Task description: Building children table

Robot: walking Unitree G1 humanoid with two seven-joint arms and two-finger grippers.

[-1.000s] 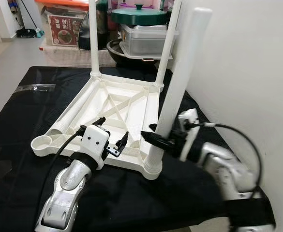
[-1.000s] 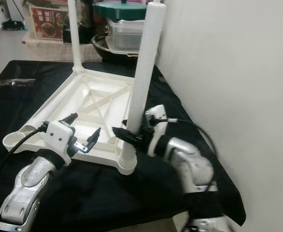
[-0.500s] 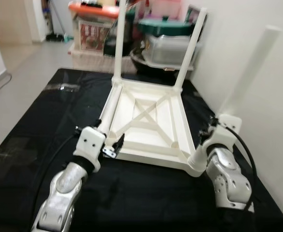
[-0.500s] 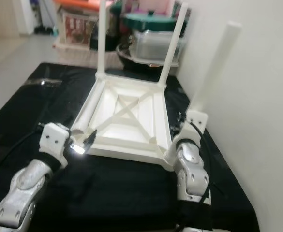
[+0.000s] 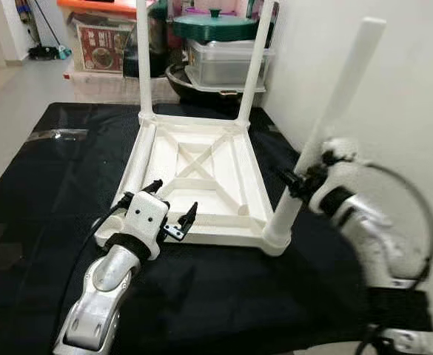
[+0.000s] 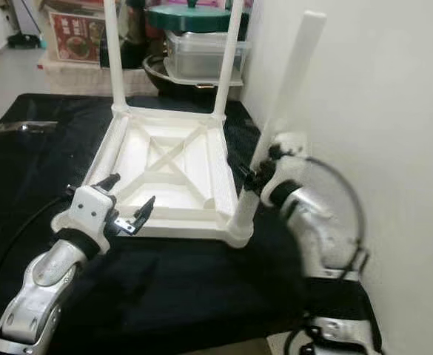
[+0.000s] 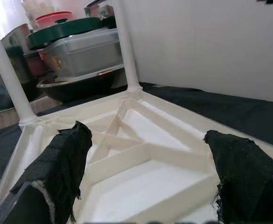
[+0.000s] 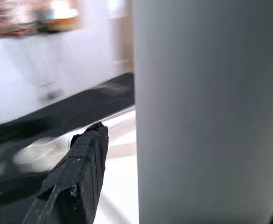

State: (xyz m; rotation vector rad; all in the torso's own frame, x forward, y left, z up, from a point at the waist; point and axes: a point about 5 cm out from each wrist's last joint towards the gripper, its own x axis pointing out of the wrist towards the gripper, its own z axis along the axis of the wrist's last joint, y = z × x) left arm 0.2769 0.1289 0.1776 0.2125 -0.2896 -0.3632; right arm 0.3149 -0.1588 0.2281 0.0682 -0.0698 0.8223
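- The white plastic children's table point(image 5: 201, 177) is lying upside down on black cloth.
- Two far legs point(image 5: 141, 55) are standing upright; the near right leg point(image 5: 327, 129) is leaning outward.

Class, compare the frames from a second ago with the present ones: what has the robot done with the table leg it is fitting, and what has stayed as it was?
The right gripper keeps its grip on the near right leg, which now leans away from the tabletop toward the wall instead of standing nearly upright in its corner socket. The left gripper stays open at the tabletop's near edge; the two far legs stay upright.
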